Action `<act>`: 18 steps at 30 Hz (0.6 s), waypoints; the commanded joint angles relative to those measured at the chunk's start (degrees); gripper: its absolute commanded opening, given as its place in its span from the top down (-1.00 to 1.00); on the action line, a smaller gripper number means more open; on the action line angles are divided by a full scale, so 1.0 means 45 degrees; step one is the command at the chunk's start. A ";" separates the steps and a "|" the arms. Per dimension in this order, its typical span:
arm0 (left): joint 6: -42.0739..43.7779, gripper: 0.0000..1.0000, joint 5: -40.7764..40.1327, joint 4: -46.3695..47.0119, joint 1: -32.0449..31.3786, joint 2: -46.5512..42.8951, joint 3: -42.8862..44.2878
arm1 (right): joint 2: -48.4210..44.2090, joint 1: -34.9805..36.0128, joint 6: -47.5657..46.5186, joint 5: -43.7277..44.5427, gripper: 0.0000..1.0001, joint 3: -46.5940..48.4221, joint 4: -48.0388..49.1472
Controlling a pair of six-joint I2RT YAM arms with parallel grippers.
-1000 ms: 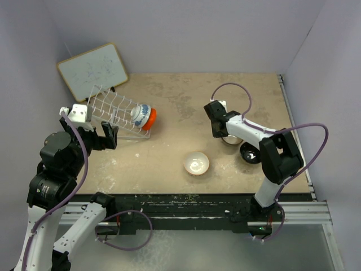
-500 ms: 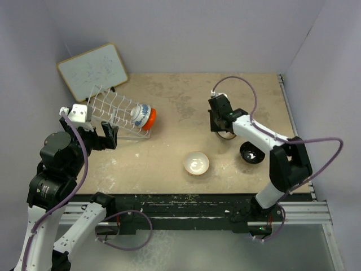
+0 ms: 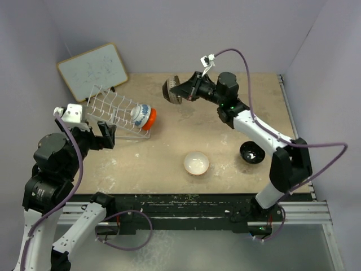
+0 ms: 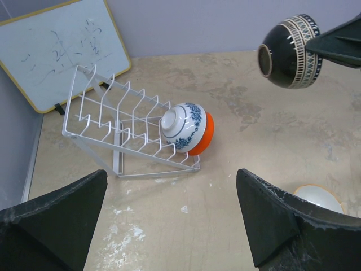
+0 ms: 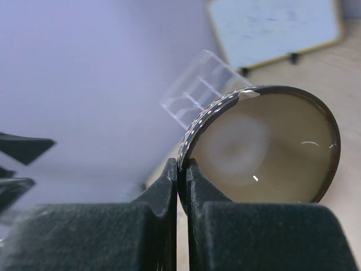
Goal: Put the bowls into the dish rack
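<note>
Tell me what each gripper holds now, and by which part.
The right gripper pinches the dark patterned bowl by its rim, one finger inside and one outside, holding it in the air. The left gripper is open and holds nothing.

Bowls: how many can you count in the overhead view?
5. Blue-and-white bowl and orange bowl in the dish rack; white bowl and black bowl on the table; patterned dark bowl in the right gripper. None seems hidden.
</note>
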 commanded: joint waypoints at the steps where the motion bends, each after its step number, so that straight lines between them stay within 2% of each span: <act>1: -0.0068 -0.98 -0.0084 0.0122 -0.0052 0.0062 0.0711 | 0.1289 0.0230 0.5000 -0.3049 1.00 0.0665 0.8430; 6: 0.0000 -0.98 -0.0280 -0.0154 -0.0052 0.0041 0.0933 | 0.3424 0.1031 0.7309 -0.2862 1.00 0.2024 1.1797; 8: 0.0004 -0.98 -0.0343 -0.0214 -0.0055 0.0007 0.0985 | 0.4544 0.1309 0.8702 -0.2692 1.00 0.2819 1.3832; 12: -0.0009 -0.98 -0.0421 -0.0359 -0.0063 -0.0086 0.1055 | 0.6987 0.1655 1.1619 -0.2270 1.00 0.4747 1.6542; 15: 0.0055 -0.98 -0.0516 -0.0557 -0.0054 -0.0083 0.1161 | 0.8200 0.1762 1.2806 -0.1549 1.00 0.5673 1.7328; 18: 0.0125 -0.98 -0.0581 -0.0654 -0.0066 -0.0075 0.1280 | 0.8803 0.1898 1.3073 -0.0820 1.00 0.5919 1.7376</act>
